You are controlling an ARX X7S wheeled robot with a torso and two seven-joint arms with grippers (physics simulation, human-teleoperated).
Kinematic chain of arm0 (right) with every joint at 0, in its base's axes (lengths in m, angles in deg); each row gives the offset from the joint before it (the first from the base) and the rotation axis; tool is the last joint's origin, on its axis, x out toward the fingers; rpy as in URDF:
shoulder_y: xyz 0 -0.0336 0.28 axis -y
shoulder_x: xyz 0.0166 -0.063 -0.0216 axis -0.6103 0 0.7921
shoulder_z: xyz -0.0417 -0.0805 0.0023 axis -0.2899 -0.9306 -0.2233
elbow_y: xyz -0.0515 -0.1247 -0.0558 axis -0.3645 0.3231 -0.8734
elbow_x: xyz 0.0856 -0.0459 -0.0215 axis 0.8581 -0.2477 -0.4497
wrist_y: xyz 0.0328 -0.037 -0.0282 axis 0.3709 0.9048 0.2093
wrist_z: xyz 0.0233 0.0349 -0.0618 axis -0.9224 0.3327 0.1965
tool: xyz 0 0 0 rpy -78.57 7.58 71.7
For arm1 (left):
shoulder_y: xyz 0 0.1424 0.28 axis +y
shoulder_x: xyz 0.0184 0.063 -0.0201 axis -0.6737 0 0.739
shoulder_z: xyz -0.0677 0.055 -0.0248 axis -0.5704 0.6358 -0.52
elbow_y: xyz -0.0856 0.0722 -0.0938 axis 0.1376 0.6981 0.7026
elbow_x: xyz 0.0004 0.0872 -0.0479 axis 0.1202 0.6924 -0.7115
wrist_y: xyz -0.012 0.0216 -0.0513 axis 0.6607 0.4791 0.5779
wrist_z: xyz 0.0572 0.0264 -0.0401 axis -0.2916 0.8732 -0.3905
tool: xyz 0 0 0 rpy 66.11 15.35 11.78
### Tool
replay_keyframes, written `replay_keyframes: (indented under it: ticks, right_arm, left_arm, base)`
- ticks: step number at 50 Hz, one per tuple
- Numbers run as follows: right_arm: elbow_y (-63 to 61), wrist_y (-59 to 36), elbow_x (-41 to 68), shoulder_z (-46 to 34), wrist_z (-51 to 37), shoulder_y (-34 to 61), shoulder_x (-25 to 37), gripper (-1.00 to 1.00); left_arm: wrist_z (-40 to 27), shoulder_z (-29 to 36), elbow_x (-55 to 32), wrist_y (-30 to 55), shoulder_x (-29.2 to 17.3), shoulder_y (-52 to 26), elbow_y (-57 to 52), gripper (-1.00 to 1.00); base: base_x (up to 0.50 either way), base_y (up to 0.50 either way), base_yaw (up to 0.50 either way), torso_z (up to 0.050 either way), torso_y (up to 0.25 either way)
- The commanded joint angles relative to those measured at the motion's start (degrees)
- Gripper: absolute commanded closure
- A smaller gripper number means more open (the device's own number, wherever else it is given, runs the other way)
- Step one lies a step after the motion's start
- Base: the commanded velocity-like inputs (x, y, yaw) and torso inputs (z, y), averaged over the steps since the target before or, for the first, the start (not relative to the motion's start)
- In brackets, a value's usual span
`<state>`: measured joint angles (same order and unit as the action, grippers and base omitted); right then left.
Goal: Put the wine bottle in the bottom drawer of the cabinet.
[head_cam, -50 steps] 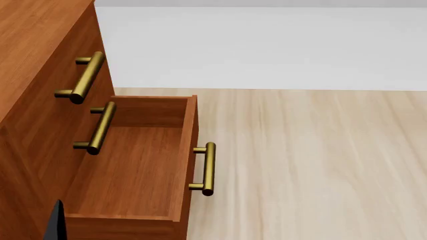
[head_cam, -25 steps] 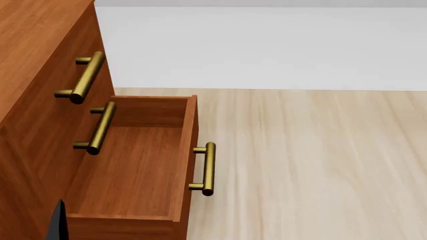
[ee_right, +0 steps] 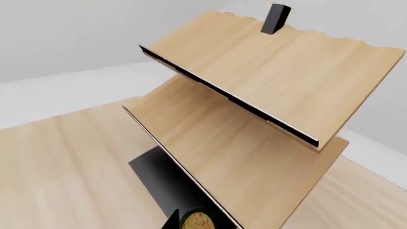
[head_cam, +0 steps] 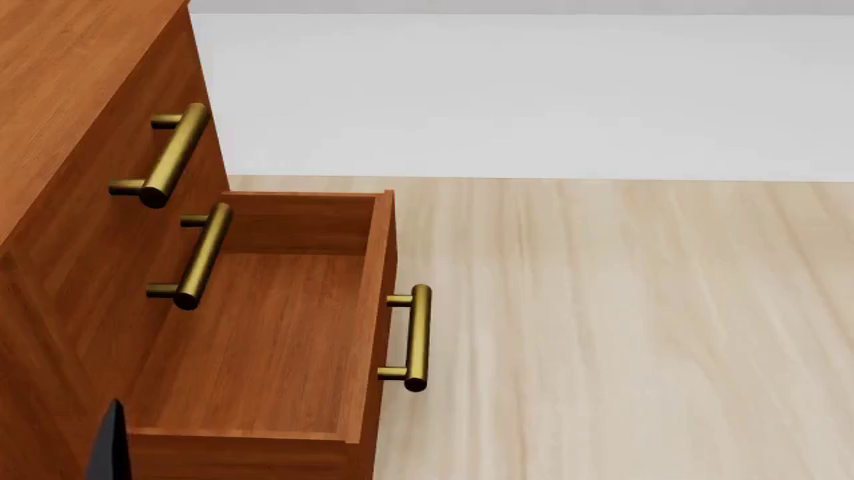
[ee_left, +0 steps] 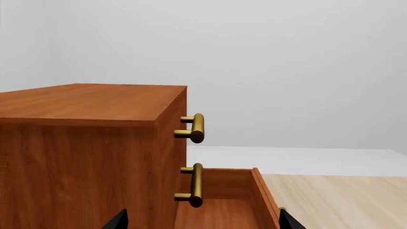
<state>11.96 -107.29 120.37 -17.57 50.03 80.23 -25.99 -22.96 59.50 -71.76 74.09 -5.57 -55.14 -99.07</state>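
Black left gripper (ee_left: 202, 220) fingers are spread wide with nothing between them, hanging by the cabinet (head_cam: 67, 60). The right jaws just show, closed on the wine bottle's top. The wine bottle (ee_right: 198, 221) cork peeks in close under that arm's camera, near the pale rack (ee_right: 254, 71). Almost nothing has moved in the last second. The bottom drawer (head_cam: 267, 330) stays pulled out and empty, ready for the bottle. Light wood floor (head_cam: 641, 330) meets a plain grey wall (ee_left: 286, 71).

Left gripper (ee_left: 200, 222) jaws apart, fingertips barely visible.
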Motion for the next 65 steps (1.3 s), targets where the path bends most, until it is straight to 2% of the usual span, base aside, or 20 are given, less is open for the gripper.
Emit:
replay_keyframes:
  ticks: [1,16,24,31,42,49,65]
  right_arm:
    - [-7.64,-2.69,0.93,3.34,-1.05,-1.66,2.27,1.00]
    - [-20.83,-12.01,5.07,3.38,-3.92,3.26,6.85,1.00]
    - [-25.52,-18.50,7.68,-1.10,-4.30,11.59,8.48,1.00]
    - [-26.74,-21.85,7.42,-8.13,-3.13,20.39,8.55,1.00]
    - [-28.61,-27.56,9.71,-12.44,-2.21,32.13,7.39,1.00]
    - [-27.41,-31.17,9.80,-18.02,-0.17,42.02,5.56,1.00]
    - [-22.43,-35.27,11.30,-23.65,2.33,55.24,-1.88,1.00]
  left_arm:
    - [-0.12,-0.09,-0.02,-0.29,-0.17,0.17,0.05,-1.00]
    - [0.22,-0.08,-0.10,-0.84,-0.06,0.22,1.02,-1.00]
    - [0.02,-0.17,-0.21,-0.88,-0.30,0.37,0.78,-1.00]
    - [-0.33,-0.45,-0.71,-0.85,-0.62,0.43,0.38,-1.00]
    - [-0.55,-0.82,-1.09,-1.13,-0.91,0.60,0.61,-1.00]
    - [-0.64,-1.20,-0.99,-1.85,-1.31,1.18,0.73,-1.00]
    - [-0.82,-1.32,-0.30,-2.54,-1.75,1.89,0.68,-1.00]
  base:
    - [0.00,0.00,0.00,0.000,0.000]
    - [0.00,0.00,0.00,0.000,0.001]
    - [0.00,0.00,0.00,0.000,0.000]
    - [0.00,0.00,0.00,0.000,0.001]
    - [0.00,0.00,0.00,0.000,0.000]
    - [0.00,0.00,0.00,0.000,0.001]
    - [0.00,0.00,0.00,0.000,0.001]
